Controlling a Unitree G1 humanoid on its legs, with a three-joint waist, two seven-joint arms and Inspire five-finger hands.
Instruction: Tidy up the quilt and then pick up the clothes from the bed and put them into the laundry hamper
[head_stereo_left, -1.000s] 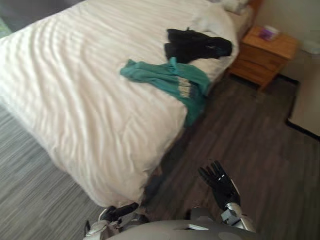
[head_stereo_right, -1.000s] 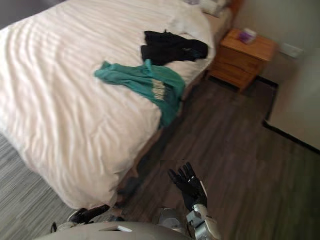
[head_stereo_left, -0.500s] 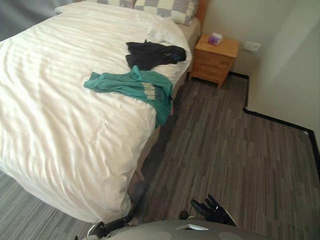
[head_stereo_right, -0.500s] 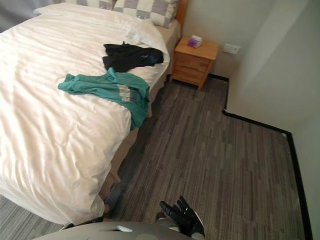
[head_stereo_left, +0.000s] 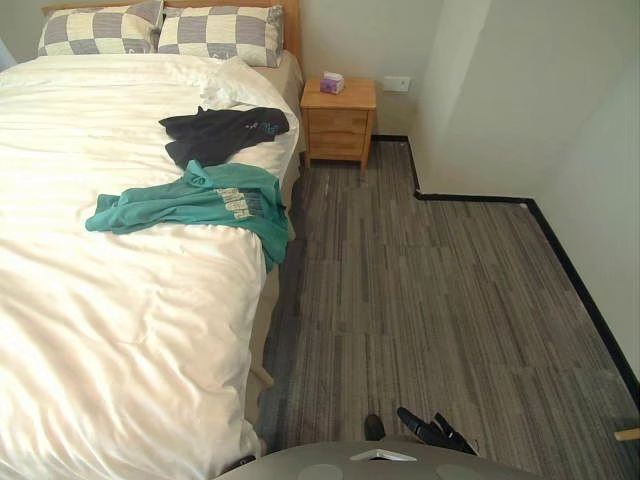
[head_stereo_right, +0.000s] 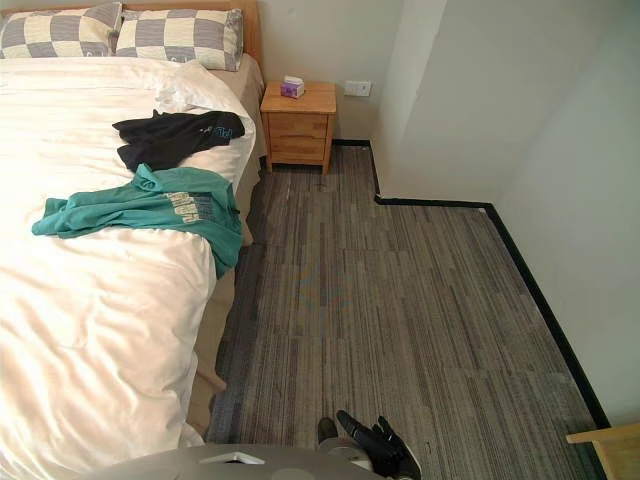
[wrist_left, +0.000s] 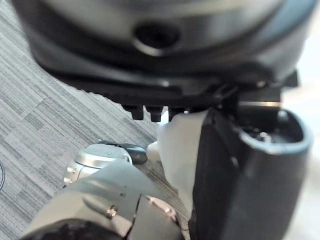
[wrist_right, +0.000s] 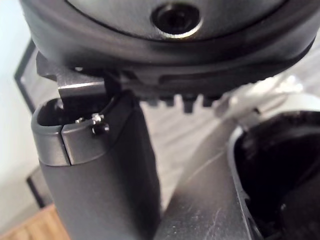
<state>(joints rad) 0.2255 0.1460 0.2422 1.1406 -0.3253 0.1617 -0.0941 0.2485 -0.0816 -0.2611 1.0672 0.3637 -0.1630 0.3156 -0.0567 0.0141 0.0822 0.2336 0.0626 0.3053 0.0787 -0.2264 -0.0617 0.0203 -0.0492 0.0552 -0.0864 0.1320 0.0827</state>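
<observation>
On the smoothed white quilt (head_stereo_left: 120, 330), teal shirt (head_stereo_left: 200, 205) and black garment (head_stereo_left: 220, 135) lying untouched, right hand (head_stereo_right: 385, 448) low, relaxed, empty; left hand (wrist_left: 160, 85) state indeterminable — judged pickup stage, next requiring approach to bedside and reach for shirt.

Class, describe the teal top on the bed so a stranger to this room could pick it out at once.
Find the big white bed quilt. Two garments lie along its edge by the grey floor. The wanted one is the spread-out teal long-sleeved top, farther from the checked pillows than the crumpled black garment, and its corner hangs over that edge.
</observation>
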